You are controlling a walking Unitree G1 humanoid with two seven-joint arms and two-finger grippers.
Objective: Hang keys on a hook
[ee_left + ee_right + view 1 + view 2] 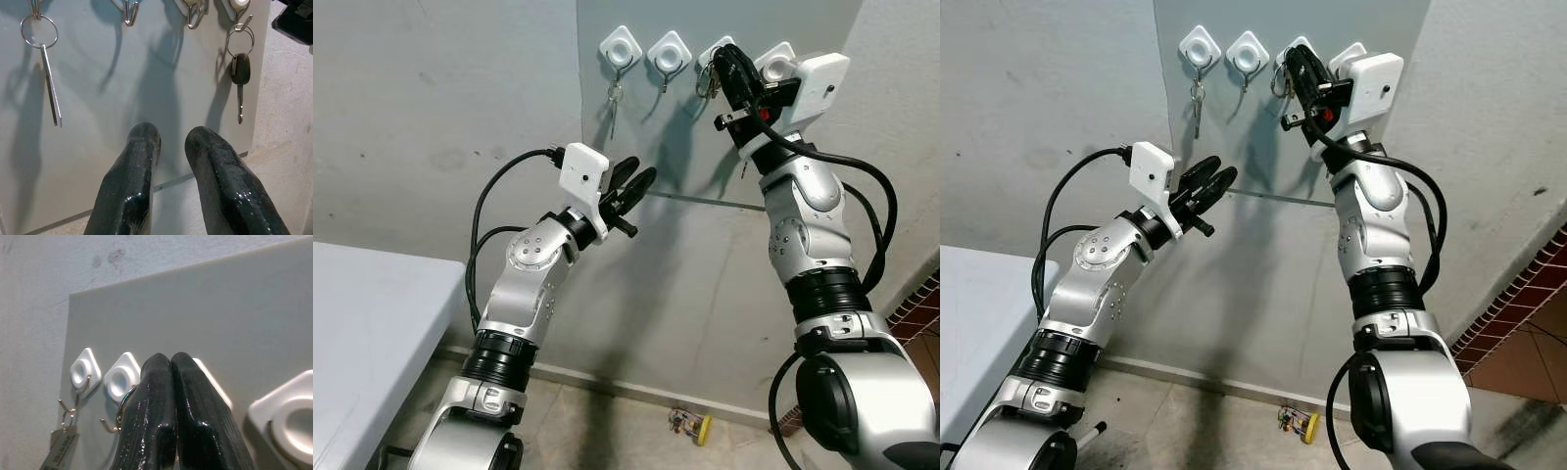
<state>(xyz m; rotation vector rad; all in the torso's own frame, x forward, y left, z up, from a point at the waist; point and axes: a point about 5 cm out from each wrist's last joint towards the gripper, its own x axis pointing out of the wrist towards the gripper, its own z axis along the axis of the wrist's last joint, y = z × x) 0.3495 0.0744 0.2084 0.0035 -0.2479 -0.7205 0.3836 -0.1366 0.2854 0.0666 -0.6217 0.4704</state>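
Your right pincer [717,59], fingers pressed together, grips a silver key ring [123,407] at the third white square hook [714,51]; your left pincer [643,177] is slightly parted, empty; no writing legible

There are no words, numbers or signs that can be read here. A small flat tag [57,450] hangs from a hook in the right wrist view. It seems to have tiny print on it, but the print is too blurry to make out.
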